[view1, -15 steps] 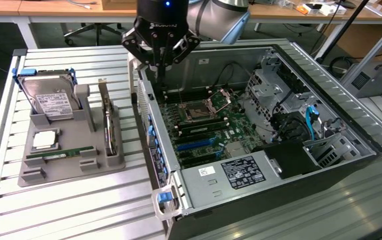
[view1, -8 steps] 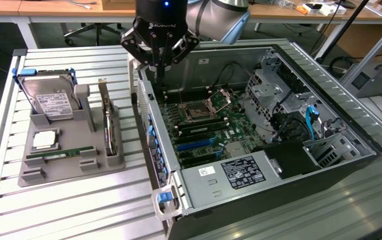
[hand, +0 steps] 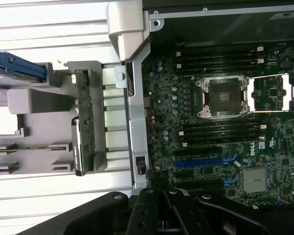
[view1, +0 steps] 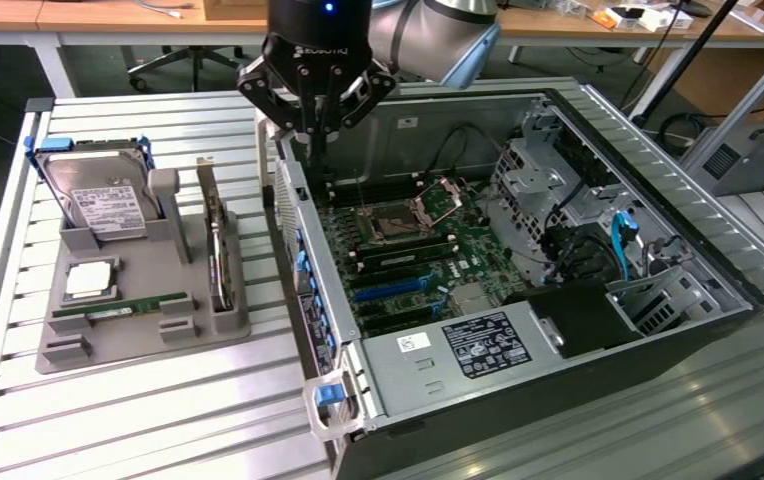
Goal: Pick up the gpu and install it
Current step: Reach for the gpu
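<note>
The gpu [view1: 221,262] stands on edge in a slot of the grey holder [view1: 142,345], dark with a silver bracket at its far end. In the wrist view the gpu [hand: 83,125] appears edge-on beside the case wall. My gripper [view1: 315,138] hangs above the far end of the left wall of the open computer case [view1: 305,300], to the exterior view's right of the gpu and higher than it. Its fingers are shut with nothing between them. In the wrist view the gripper [hand: 159,203] sits over the edge of the motherboard [hand: 215,132].
A silver hard drive [view1: 102,205] with a white label, a green RAM stick [view1: 122,306] and a small square chip [view1: 91,280] share the holder. Blue expansion slots [view1: 396,290] lie on the motherboard. A slatted table [view1: 155,420] carries everything.
</note>
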You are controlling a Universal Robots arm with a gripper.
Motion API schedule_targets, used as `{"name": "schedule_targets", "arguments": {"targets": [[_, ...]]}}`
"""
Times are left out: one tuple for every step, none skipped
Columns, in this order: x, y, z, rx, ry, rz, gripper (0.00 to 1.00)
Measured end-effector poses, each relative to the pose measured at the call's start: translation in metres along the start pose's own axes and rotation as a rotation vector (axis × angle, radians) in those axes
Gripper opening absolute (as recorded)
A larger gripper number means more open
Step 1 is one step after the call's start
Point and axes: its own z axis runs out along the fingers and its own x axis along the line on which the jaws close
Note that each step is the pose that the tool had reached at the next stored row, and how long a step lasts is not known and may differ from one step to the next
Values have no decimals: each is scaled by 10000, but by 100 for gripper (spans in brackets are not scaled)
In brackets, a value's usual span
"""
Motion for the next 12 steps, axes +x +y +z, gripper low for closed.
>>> {"name": "schedule_targets", "arguments": {"targets": [[2, 0, 0, 2, 0, -1, 11], [4, 0, 0, 3, -1, -1, 11], [6, 0, 0, 6, -1, 0, 11], [9, -1, 0, 9, -1, -1, 11], [12, -1, 0, 13, -1, -1, 11], [13, -1, 0, 15, -2, -1, 11], [15, -1, 0, 17, -2, -1, 11], [17, -1, 0, 20, -1, 0, 11], [19, -2, 0, 22, -2, -1, 11], [21, -2, 0, 24, -2, -1, 11], [23, -2, 0, 26, -2, -1, 11], [25, -2, 0, 27, -3, -1, 11]]}}
